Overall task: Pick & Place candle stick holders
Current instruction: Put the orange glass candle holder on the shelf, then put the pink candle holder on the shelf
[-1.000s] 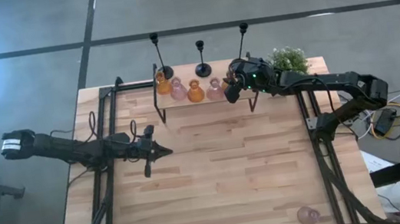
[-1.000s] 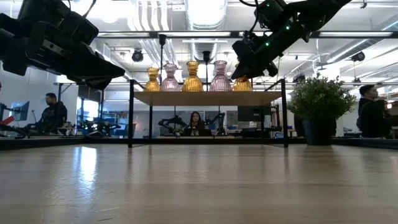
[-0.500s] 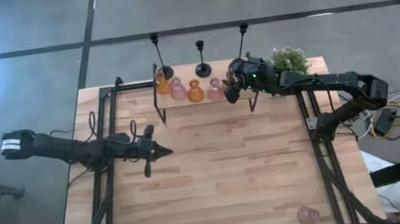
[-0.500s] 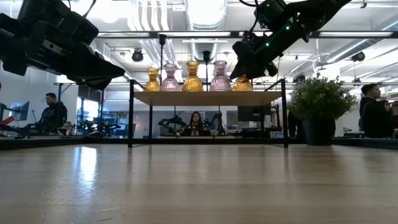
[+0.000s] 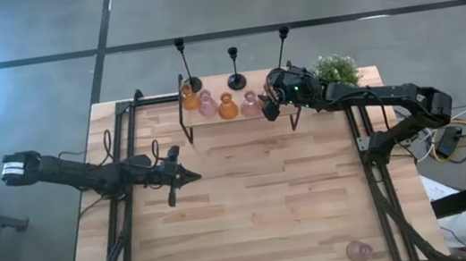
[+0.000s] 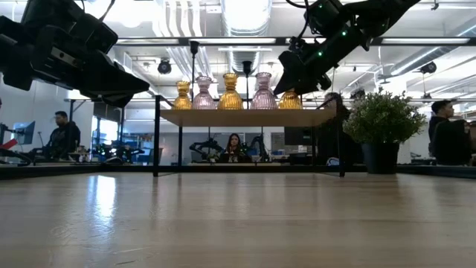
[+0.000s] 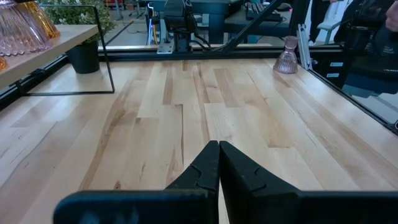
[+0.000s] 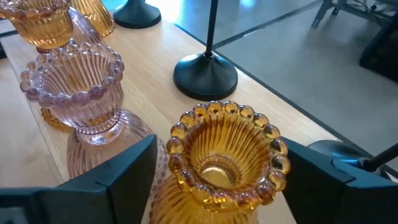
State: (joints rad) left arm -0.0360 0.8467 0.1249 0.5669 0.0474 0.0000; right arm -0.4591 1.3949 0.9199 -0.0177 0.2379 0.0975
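Observation:
A wooden shelf (image 6: 245,117) at the table's far edge carries several squat glass candle stick holders in a row, amber (image 6: 230,91) and pink (image 6: 262,91). At the row's right end stands an amber one (image 8: 224,162) on its base. My right gripper (image 8: 221,171) is open, with one finger on each side of it and narrow gaps between. Three black thin-stemmed holders (image 5: 235,67) stand behind the row. One more pink holder (image 5: 358,250) stands at the table's near right corner. My left gripper (image 5: 196,177) hovers shut over the table's left half.
A small green plant (image 5: 336,69) stands just right of the shelf, behind my right arm. Black frame rails (image 5: 126,208) run along both sides of the table. Bare wood lies between the shelf and the near edge. People show in the room behind.
My right gripper's fingers have spread apart around the amber holder at the row's right end. The holder stays standing on the shelf. A person has walked in behind the shelf's right end.

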